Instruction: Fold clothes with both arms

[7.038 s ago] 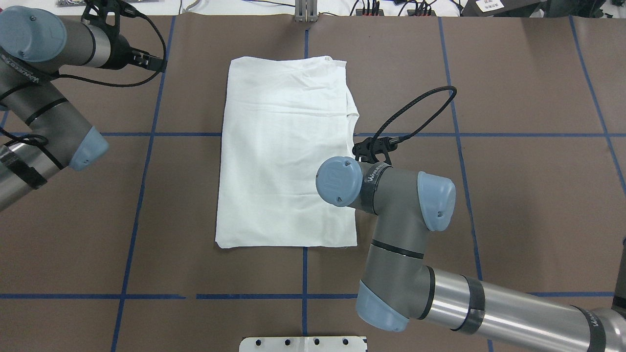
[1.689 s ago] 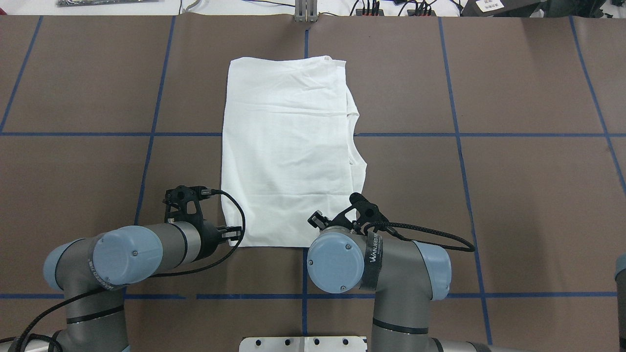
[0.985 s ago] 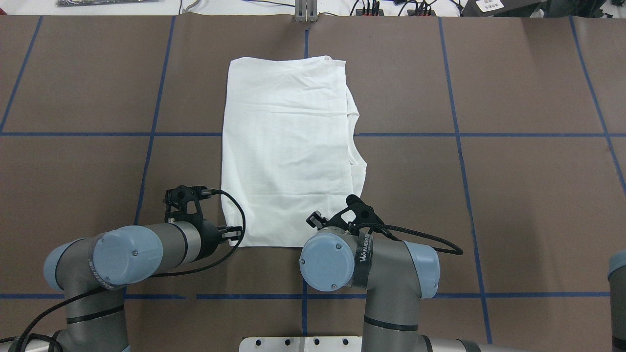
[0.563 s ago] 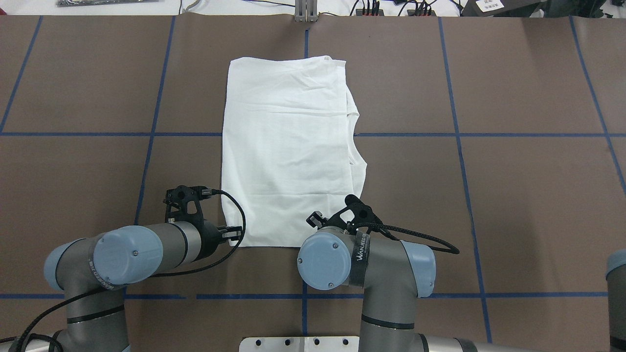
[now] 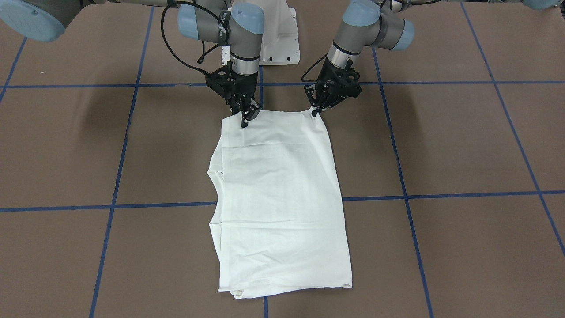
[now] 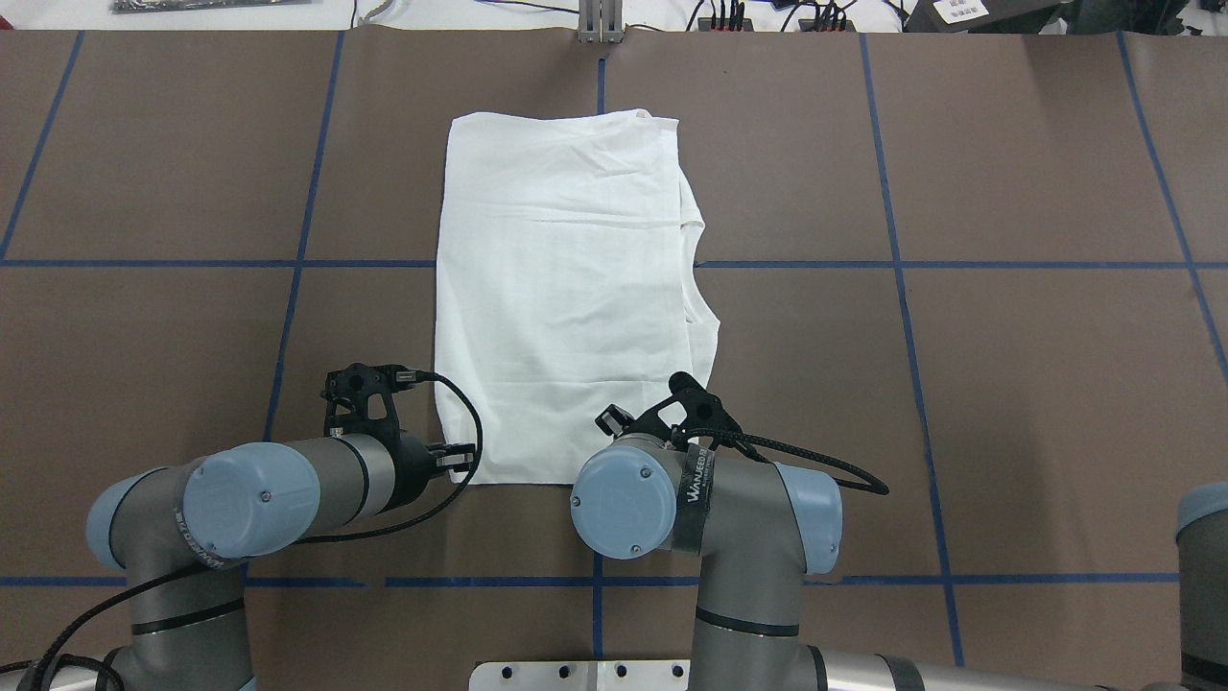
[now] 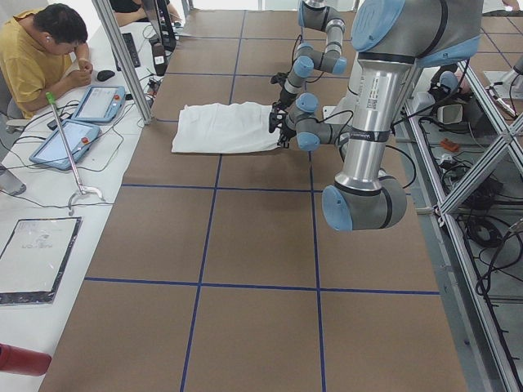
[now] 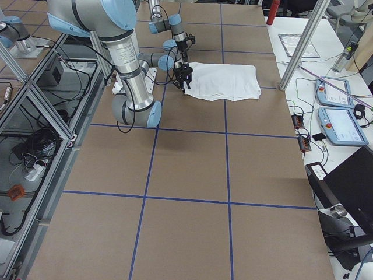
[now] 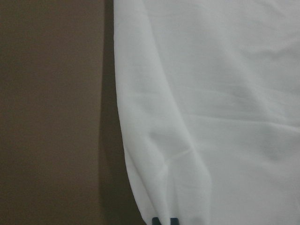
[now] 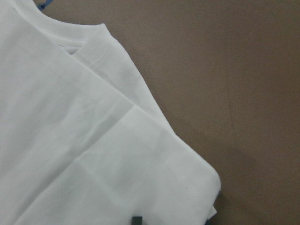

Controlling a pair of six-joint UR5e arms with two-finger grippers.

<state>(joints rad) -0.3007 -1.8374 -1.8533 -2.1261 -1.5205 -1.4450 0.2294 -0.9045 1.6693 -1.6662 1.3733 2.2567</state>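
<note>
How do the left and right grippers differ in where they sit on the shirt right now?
The left gripper is at the robot-side edge of the shirt, right by a corner; the right gripper sits further in from its corner, tips over the cloth. The left gripper leans in from outside the shirt; the right gripper points almost straight down. Both are low at that same edge; whether either is shut on cloth is unclear.

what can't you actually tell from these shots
- Left end effector and right end effector: open or shut on the shirt? Fingertips too small in the front-facing view; overhead, the left arm and right arm mostly cover them.
- Shirt's near right corner: overhead, the right arm hides it.
- Print or neck label: shows in no view; folded layers may hide it.
</note>
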